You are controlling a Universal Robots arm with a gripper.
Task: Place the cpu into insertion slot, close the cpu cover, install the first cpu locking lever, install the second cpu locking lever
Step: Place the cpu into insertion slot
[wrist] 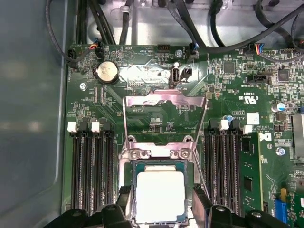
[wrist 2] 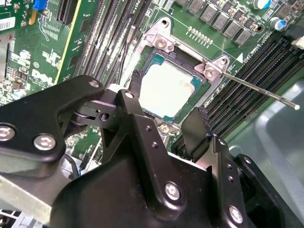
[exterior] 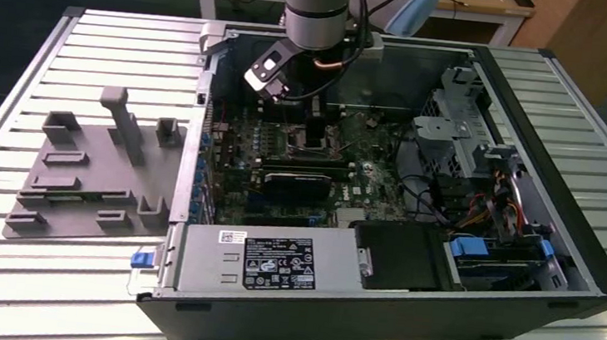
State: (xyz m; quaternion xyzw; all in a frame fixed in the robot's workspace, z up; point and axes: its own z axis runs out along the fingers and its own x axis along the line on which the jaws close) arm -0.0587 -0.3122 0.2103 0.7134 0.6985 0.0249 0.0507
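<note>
The cpu [wrist: 160,195] lies flat in the insertion slot [wrist: 131,183], its silver-grey top [wrist 2: 172,89] facing up. My gripper [wrist 2: 166,118] hangs just over it, open, with one black finger [wrist 2: 137,107] on each side of the chip and small gaps to its edges. The cpu cover [wrist: 164,100] is swung up and away from the slot on its hinge. A thin locking lever [wrist 2: 261,92] sticks out free from one corner of the socket. In the exterior view the gripper [exterior: 310,129] reaches down into the open computer case [exterior: 378,319].
Long black memory slots [wrist: 92,166] flank the socket on both sides. A black fan card [exterior: 296,184] lies nearer the front, with the power supply [exterior: 261,262] in front of it. A grey fixture plate [exterior: 92,175] sits at the exterior view's left. Drive cages and cables [exterior: 472,153] fill the case's right.
</note>
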